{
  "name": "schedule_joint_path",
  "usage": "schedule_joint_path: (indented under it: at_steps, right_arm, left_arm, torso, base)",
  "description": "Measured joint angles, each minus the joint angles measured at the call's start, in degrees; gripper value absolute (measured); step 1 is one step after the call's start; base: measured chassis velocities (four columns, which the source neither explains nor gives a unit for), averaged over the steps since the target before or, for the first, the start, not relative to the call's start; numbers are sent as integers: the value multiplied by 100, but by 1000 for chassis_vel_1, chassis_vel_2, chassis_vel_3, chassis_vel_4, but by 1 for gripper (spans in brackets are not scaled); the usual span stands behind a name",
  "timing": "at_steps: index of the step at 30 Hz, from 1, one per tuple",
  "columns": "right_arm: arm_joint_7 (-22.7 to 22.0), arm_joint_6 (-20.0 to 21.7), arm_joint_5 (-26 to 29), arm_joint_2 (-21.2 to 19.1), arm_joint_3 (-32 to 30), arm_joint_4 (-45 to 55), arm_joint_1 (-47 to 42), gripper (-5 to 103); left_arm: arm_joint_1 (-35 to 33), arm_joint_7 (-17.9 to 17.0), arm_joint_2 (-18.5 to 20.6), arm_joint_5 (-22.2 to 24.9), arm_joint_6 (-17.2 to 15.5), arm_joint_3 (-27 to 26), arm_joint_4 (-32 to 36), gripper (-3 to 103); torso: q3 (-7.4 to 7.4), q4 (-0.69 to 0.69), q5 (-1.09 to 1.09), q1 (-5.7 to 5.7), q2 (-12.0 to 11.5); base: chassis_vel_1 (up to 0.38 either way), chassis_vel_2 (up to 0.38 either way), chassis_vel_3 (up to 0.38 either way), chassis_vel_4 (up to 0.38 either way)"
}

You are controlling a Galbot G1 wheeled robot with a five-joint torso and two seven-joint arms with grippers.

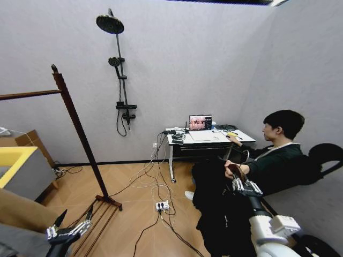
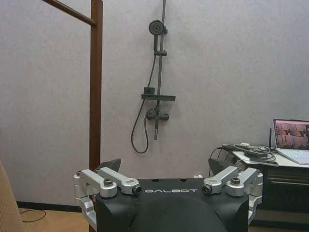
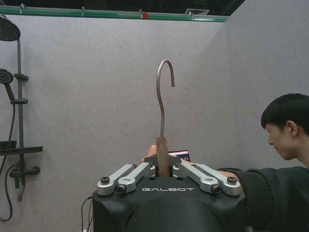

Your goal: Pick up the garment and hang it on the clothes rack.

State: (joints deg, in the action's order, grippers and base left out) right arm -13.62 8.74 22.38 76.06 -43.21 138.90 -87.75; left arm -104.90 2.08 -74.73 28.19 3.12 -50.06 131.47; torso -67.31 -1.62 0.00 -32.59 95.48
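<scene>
Hanging in black folds below the right gripper [image 1: 242, 185], the garment [image 1: 214, 214] sits well to the right of the clothes rack [image 1: 80, 134], its hanger [image 3: 162, 150] pinched at the neck between closed jaws, the metal hook [image 3: 164, 96] standing upright above them. A person's hand [image 1: 231, 170] is right there on the hanger too, touching it beside the gripper, so the handover looks not quite finished! Over by the rack's base hovers the left gripper [image 1: 72, 227], low, jaws spread and holding nothing. Doing this step well, I'd say, means keeping that pinch firm and the hook upright while the hand lets go, then lifting enough for the long fabric to clear the cables [image 1: 155, 198] on the floor between coat and rack, and bringing the hook's open side toward the top rail [image 1: 29, 95].
</scene>
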Motion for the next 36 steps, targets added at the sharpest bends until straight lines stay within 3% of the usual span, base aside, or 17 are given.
schedule_joint_path:
  at_steps: [8,14,36]
  right_arm:
    - [62,6,200,-112,-42,98,55,9]
    - [363,-214,490,-210,-79,54,197,9]
    - [577,-307,315,-138,-105,180,139,9]
  left_arm:
    - [0,0,0,0,0,0,0,100]
    - [0,0,0,0,0,0,0,100]
    - [0,0,0,0,0,0,0,100]
  torso:
    - [0,0,1,0,0]
    - [0,1,0,0,0]
    - [1,1,0,2,2]
  base:
    - [0,0,0,0]
    - [0,0,0,0]
    - [-2,2,2,-4]
